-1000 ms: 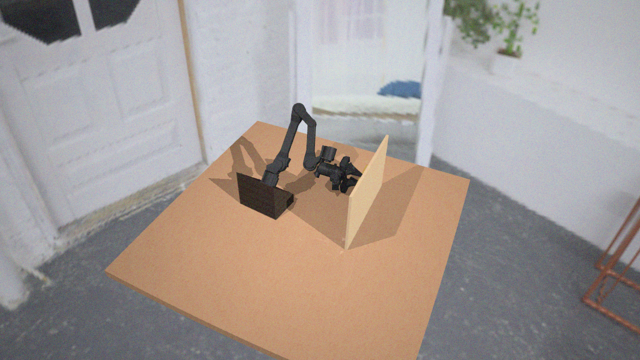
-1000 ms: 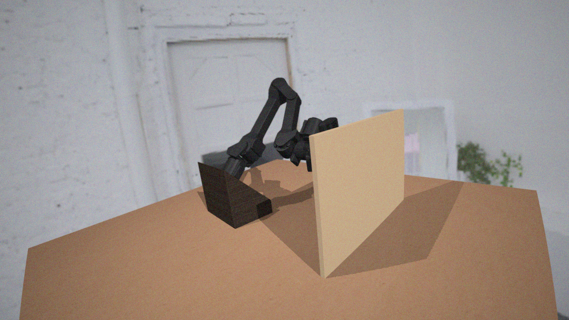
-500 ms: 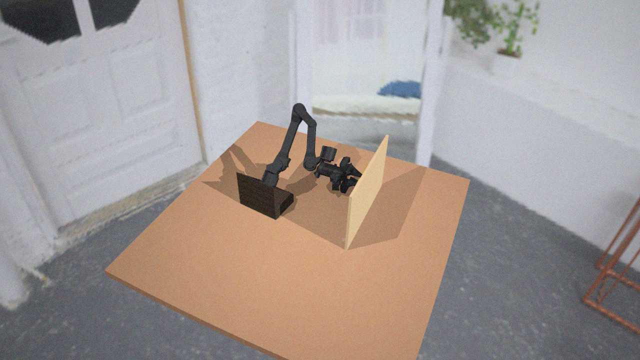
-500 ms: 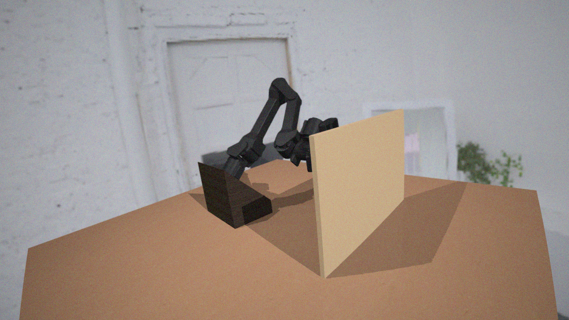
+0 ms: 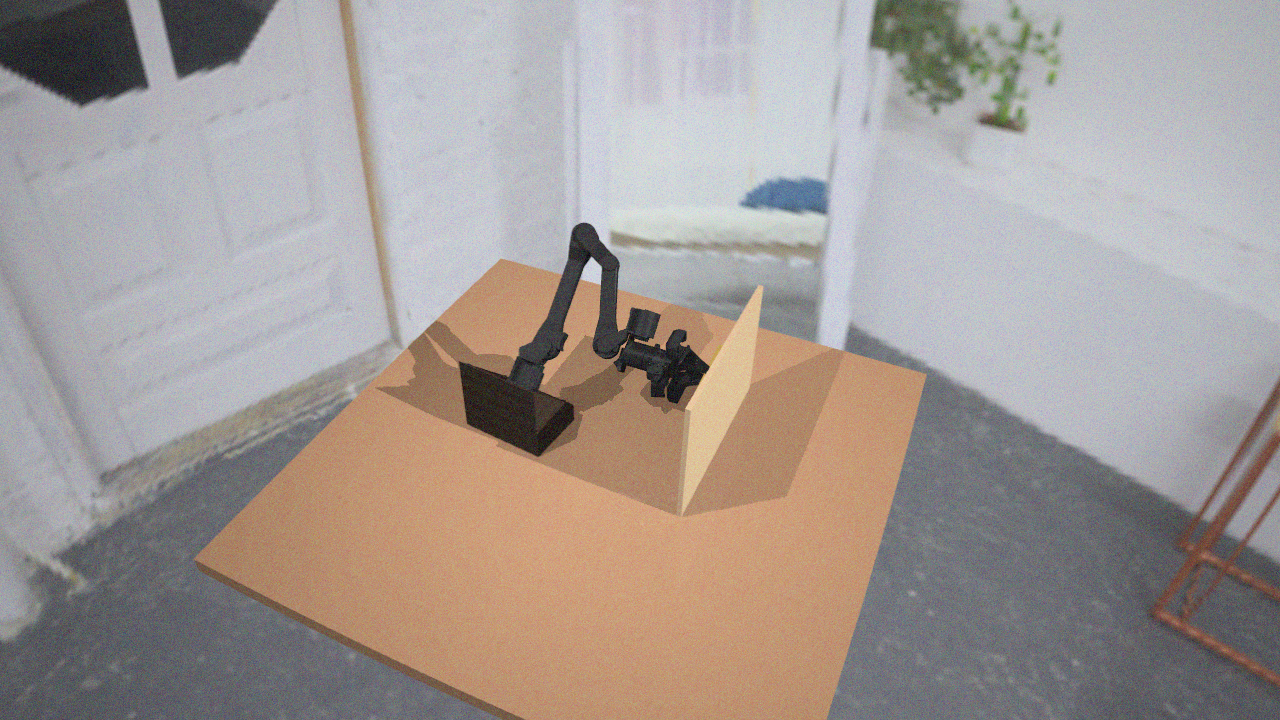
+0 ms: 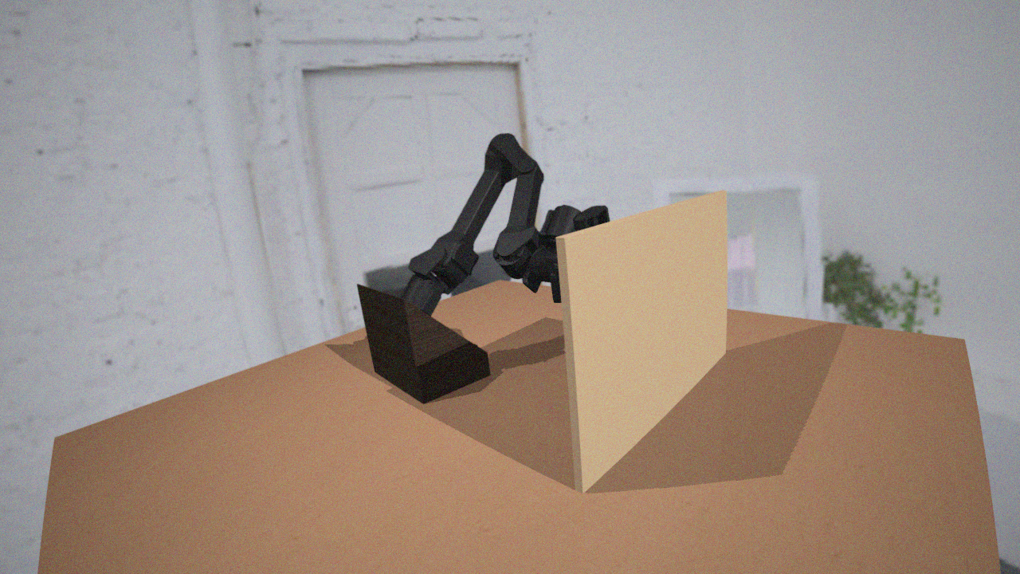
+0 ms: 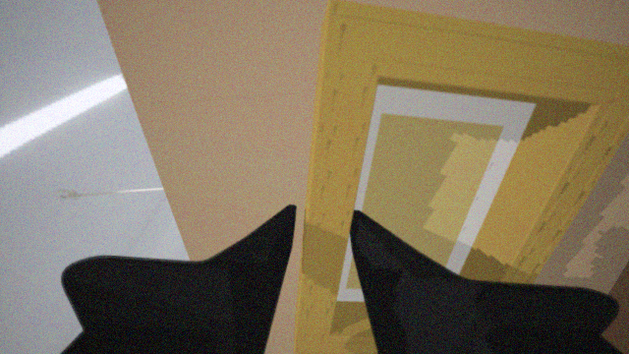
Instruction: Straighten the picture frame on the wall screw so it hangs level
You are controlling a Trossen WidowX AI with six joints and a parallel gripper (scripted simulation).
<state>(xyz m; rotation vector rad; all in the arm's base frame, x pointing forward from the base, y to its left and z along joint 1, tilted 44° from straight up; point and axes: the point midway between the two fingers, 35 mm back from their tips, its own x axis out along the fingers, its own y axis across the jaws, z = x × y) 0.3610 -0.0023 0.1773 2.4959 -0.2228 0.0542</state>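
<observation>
Straddling a side rail, apparently to steady the lift, the part-open gripper (image 5: 699, 367) (image 6: 551, 267) (image 7: 322, 214) shows no firm hold on the picture frame (image 7: 328, 147), hung crooked on the board (image 5: 720, 402) (image 6: 641, 320) (image 7: 236, 123) toward the table's (image 5: 492, 546) (image 6: 320, 471) right edge.

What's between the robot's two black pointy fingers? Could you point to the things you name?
One side rail of the yellow picture frame (image 7: 330, 167) lies between the black fingers (image 5: 694, 368), as the wrist view shows. I can't tell whether both fingers touch it.
</observation>
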